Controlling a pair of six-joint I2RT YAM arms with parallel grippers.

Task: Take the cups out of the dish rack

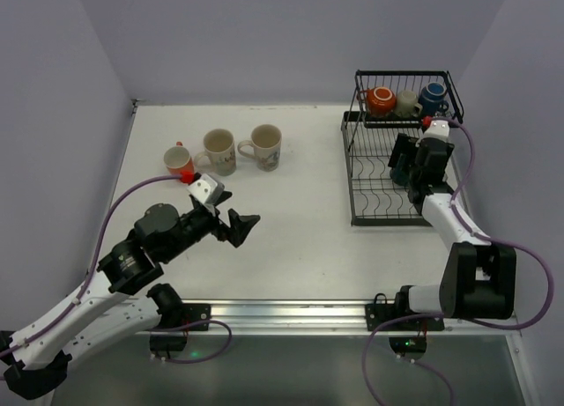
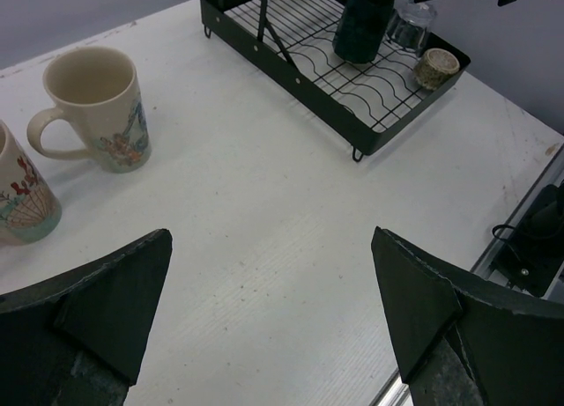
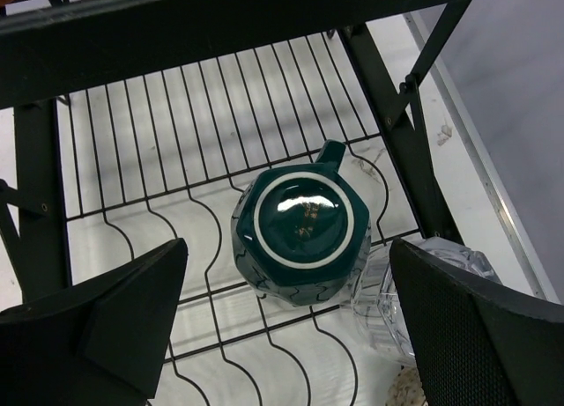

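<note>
With right gripper (image 3: 286,247) spread over teal mug (image 3: 300,217), left gripper (image 2: 273,239) wide too, stands partway: three cups (image 1: 218,151) on table (image 1: 300,247), six in dish rack (image 1: 370,208).

We see a white matte tabletop (image 1: 300,239). Toward its far left three mugs stand upright, side by side in a row: a small orange-red ceramic mug (image 1: 181,162), a cream patterned mug (image 1: 219,151) and a second cream patterned mug (image 1: 263,146). On our right sits a black wire dish rack (image 1: 384,221), well apart from them.
</note>
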